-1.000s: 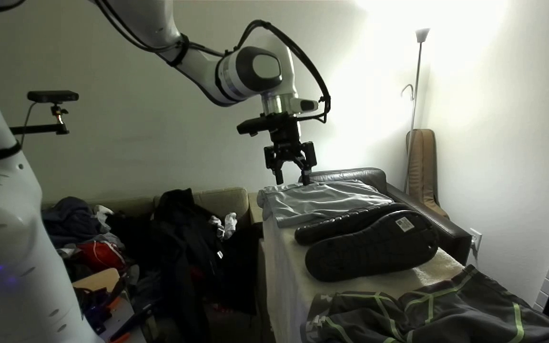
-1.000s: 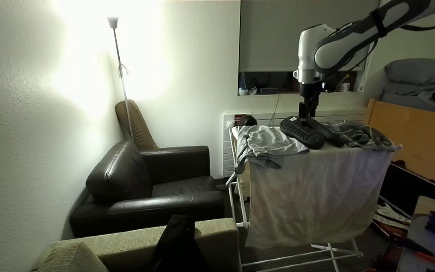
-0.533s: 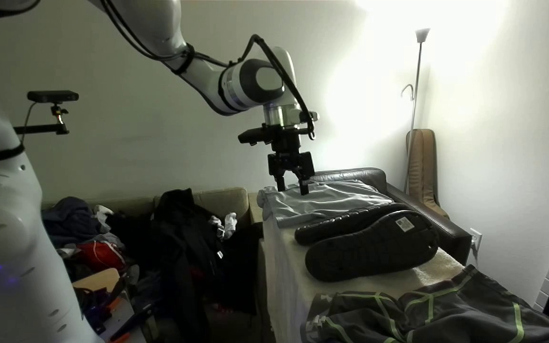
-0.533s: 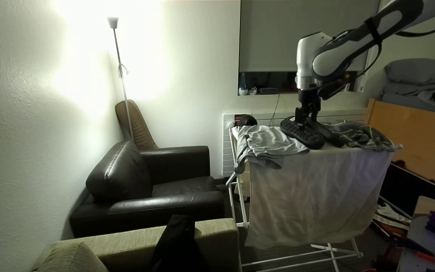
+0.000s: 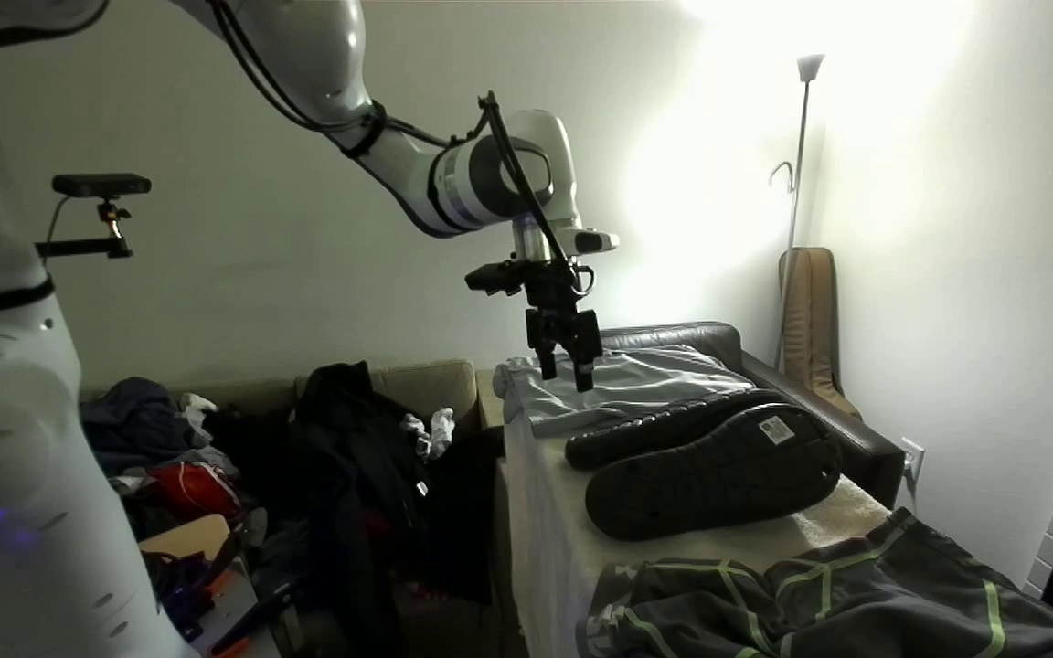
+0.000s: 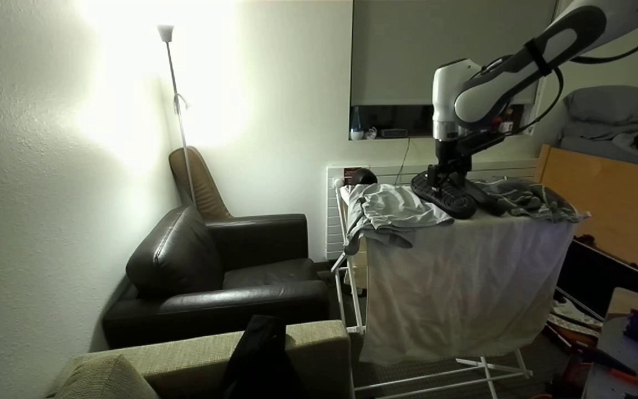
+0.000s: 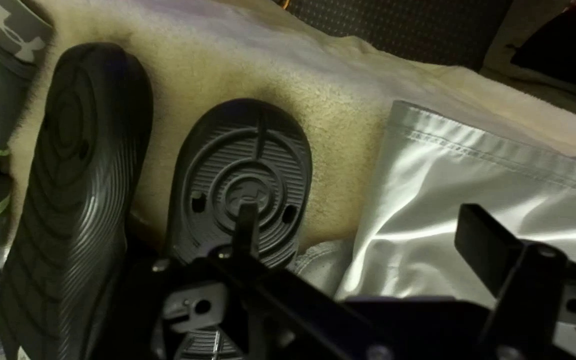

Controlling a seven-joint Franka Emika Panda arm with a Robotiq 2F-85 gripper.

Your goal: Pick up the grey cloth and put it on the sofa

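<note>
The grey cloth point(image 5: 645, 379) lies loosely folded on the end of a towel-covered drying rack point(image 6: 457, 288). It also shows in an exterior view point(image 6: 396, 206) and in the wrist view point(image 7: 418, 200). My gripper point(image 5: 567, 378) is open and empty, pointing down above the rack. In the wrist view the jaws point(image 7: 358, 215) are wide apart: one fingertip lies over a black slipper, the other over the cloth. The gripper appears above both, without clear contact. A dark leather sofa point(image 6: 269, 299) stands beside the rack's cloth end. A green-beige sofa point(image 6: 319, 341) is nearer the camera.
Two black slippers point(image 5: 718, 475) lie beside the cloth on the rack; both show in the wrist view point(image 7: 240, 150). Dark shorts with green seams point(image 5: 819, 594) lie beyond them. A floor lamp point(image 6: 180, 122) stands behind the leather sofa. Clothes point(image 5: 344, 457) cover the green-beige sofa.
My gripper has moved down toward the rack. The wrist has turned a little. The jaws stay open; the cloth has not moved.
</note>
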